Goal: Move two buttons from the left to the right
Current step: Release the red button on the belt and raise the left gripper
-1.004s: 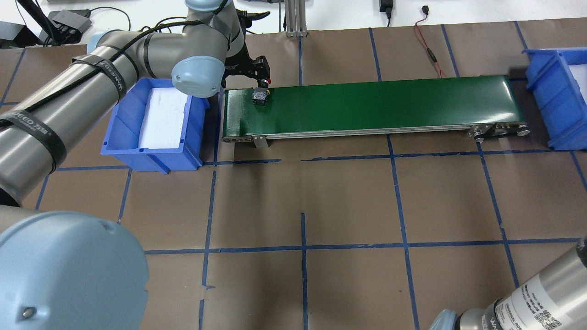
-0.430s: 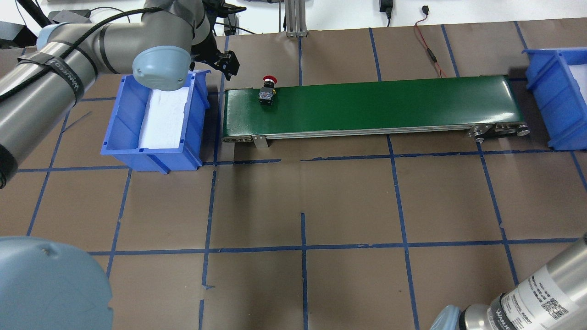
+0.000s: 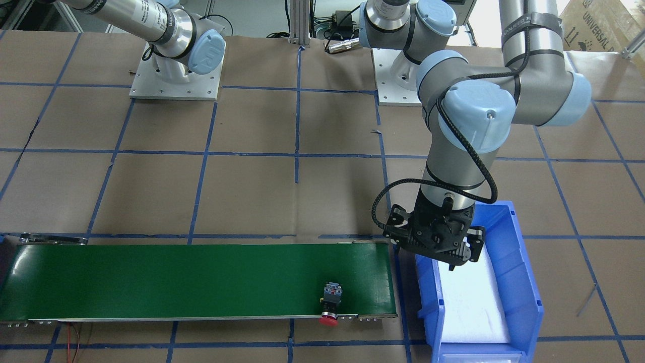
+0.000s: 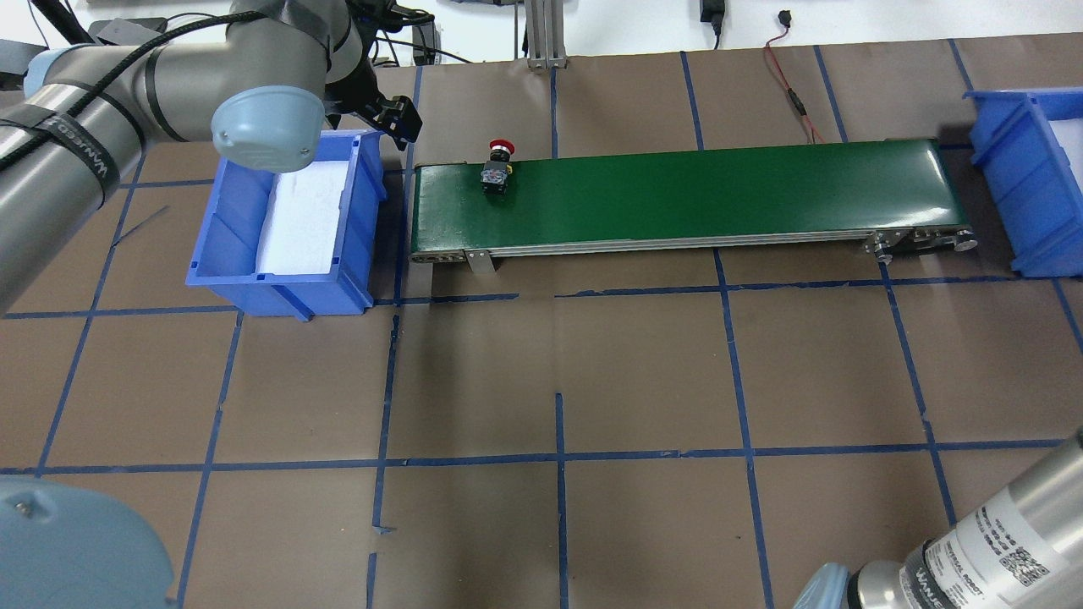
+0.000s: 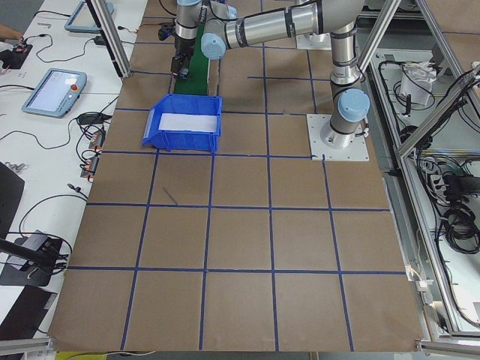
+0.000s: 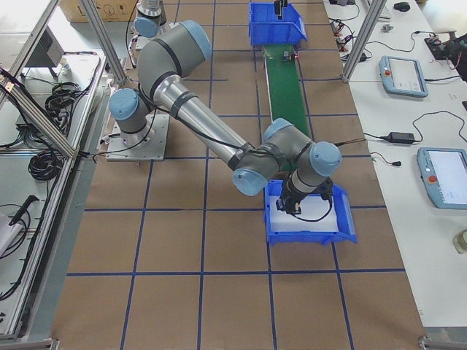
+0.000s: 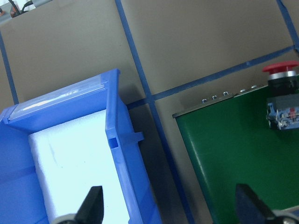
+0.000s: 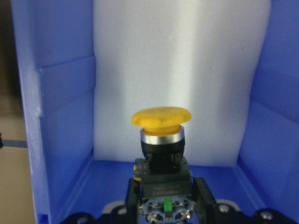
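The red-capped button [image 4: 497,169] lies on its side at the left end of the green conveyor belt [image 4: 719,194], cap toward the far edge; it also shows in the front view [image 3: 330,302] and the left wrist view [image 7: 282,100]. My left gripper [image 7: 170,209] is open and empty, over the far right corner of the left blue bin [image 4: 364,211], apart from the button. My right gripper [image 8: 166,200] is shut on the yellow-capped button [image 8: 161,126], held on its side above the right blue bin [image 8: 51,93].
Both bins have a white foam lining; the left one [image 3: 524,282] stands just off the belt's left end, the right one [image 4: 1015,186] off its right end. The brown table has blue tape gridlines. A red wire [image 4: 791,85] lies beyond the belt.
My left gripper has pulled away from the red button, moving left to the bin's far corner. The button stays on the belt and has shifted slightly right.
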Controlling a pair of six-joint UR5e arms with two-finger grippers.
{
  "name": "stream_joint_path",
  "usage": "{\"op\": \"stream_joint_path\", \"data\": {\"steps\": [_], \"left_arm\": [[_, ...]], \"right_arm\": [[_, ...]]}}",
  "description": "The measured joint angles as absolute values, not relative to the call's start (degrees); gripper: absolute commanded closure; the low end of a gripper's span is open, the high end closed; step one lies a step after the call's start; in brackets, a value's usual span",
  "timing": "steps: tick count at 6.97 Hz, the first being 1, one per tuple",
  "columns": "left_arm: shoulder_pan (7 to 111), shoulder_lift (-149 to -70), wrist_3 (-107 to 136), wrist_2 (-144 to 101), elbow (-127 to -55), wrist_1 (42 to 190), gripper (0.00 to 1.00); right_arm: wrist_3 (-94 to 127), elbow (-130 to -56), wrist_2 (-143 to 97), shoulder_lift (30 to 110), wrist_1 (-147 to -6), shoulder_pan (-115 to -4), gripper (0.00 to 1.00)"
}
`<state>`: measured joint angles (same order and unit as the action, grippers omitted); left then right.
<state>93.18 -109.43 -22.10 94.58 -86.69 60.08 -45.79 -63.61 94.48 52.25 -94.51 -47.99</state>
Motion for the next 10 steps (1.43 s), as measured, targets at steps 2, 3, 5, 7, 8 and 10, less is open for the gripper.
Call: {"op": "stream_joint_path", "data": {"steps": [2,3,5,7,8,10], "left_arm": [[92.06,-104.55,-24.03,94.92,-86.84,68.87,0.0],[90.78,-101.16,-24.22,95.18,-87.38,75.81,0.0],[87.61,-97.01,-24.57,95.14,-87.84,85.42,0.0],[86.53,-97.42,-24.37,94.95,-87.75,85.98,0.0],[86.68,-98.19,-24.27,94.9,-87.79,86.25,0.0],[86.88,-98.64,-24.37,95.35,-87.95,86.81,0.0]], "right_arm": [[-45.79,-63.41,94.38,51.6,-95.62,-48.0,0.92],[-45.77,-63.35,94.24,51.03,-96.24,-48.09,0.92],[-45.71,-63.34,93.99,49.73,-97.57,-48.42,0.92],[-45.65,-63.37,93.88,48.66,-98.64,-48.72,0.92],[-45.63,-63.37,93.85,48.16,-99.08,-48.84,0.92],[-45.62,-63.4,93.43,47.62,-99.42,-49.04,0.62]]}}
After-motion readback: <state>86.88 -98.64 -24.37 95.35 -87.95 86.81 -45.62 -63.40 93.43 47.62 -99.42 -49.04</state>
